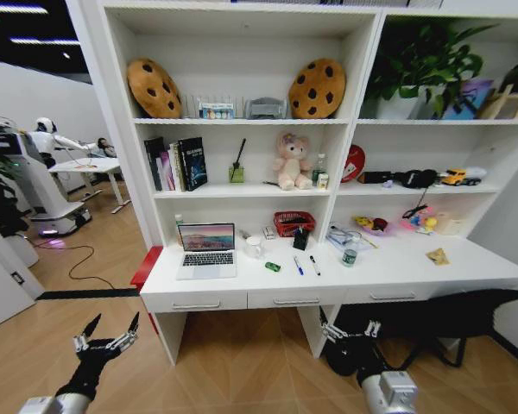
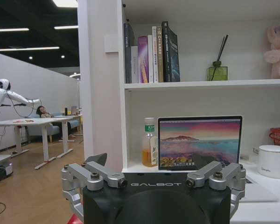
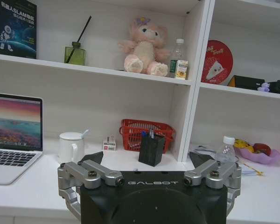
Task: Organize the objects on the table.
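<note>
On the white table an open silver laptop stands at the left, also seen in the left wrist view. To its right lie a tiny green item, two thin pens, a small green-labelled clear plastic bottle and a yellow snack packet. My left gripper hangs open, higher than the table top, in front of the table's left end. In front of the table, also higher than its top, my right gripper is open too. Both hold nothing.
A white mug, a black pen holder and a red basket stand at the back of the table. Shelves above hold books, a pink plush bear and cookie cushions. Another robot and a cable are on the left floor.
</note>
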